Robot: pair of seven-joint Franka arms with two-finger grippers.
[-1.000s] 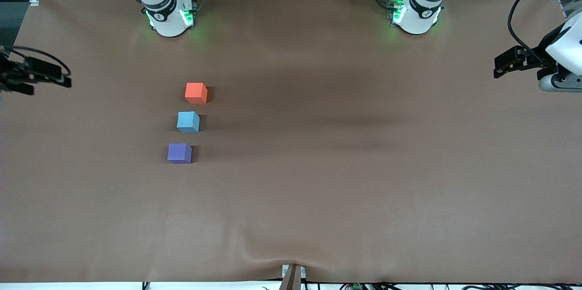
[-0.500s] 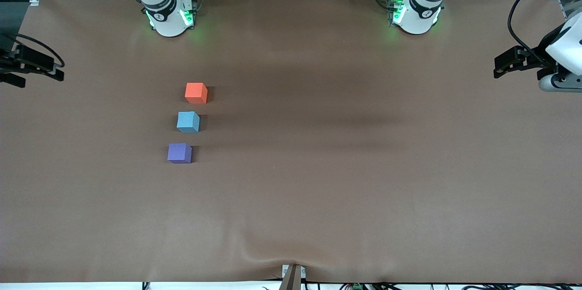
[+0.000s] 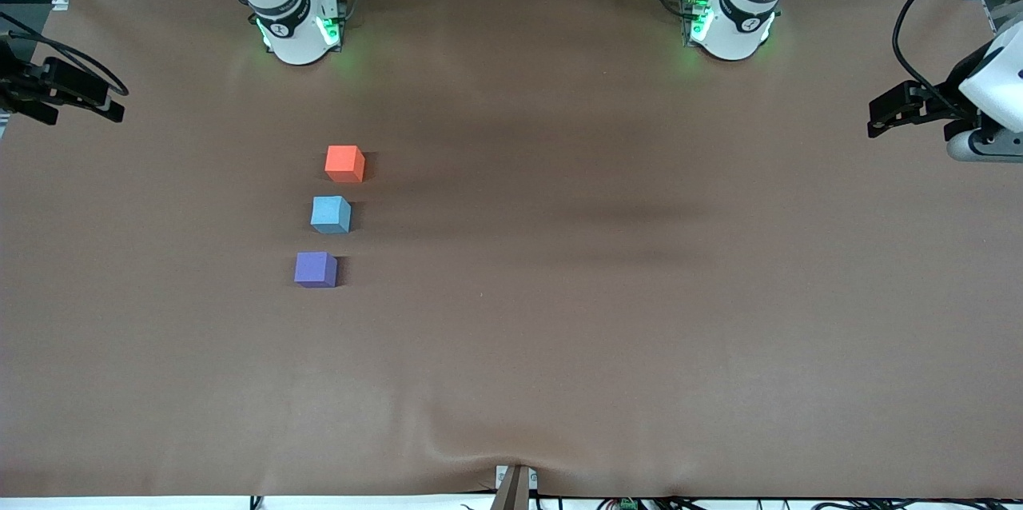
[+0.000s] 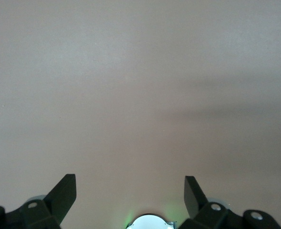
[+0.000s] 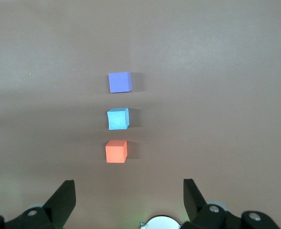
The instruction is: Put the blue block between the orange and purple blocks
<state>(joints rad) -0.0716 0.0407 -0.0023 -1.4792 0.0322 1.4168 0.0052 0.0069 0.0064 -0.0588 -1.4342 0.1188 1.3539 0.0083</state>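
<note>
Three small cubes stand in a line toward the right arm's end of the table. The orange block [image 3: 344, 163] is farthest from the front camera, the purple block [image 3: 315, 268] is nearest, and the blue block [image 3: 330, 214] sits between them with small gaps. The right wrist view shows the purple block [image 5: 119, 81], the blue block [image 5: 117, 118] and the orange block [image 5: 115, 151]. My right gripper [image 3: 80, 94] is open and empty over the table's end edge, well apart from the cubes; it also shows in its wrist view [image 5: 127, 186]. My left gripper [image 3: 887, 110] waits open and empty over the other end [image 4: 129, 183].
The brown table cover [image 3: 559, 318] is bare apart from the cubes. The two arm bases [image 3: 297, 30] [image 3: 731, 26] stand along the edge farthest from the front camera. A small bracket [image 3: 515, 482] sits at the edge nearest to it.
My right gripper has shifted at the table's end toward the robots' base side. The three cubes and the left arm have not moved.
</note>
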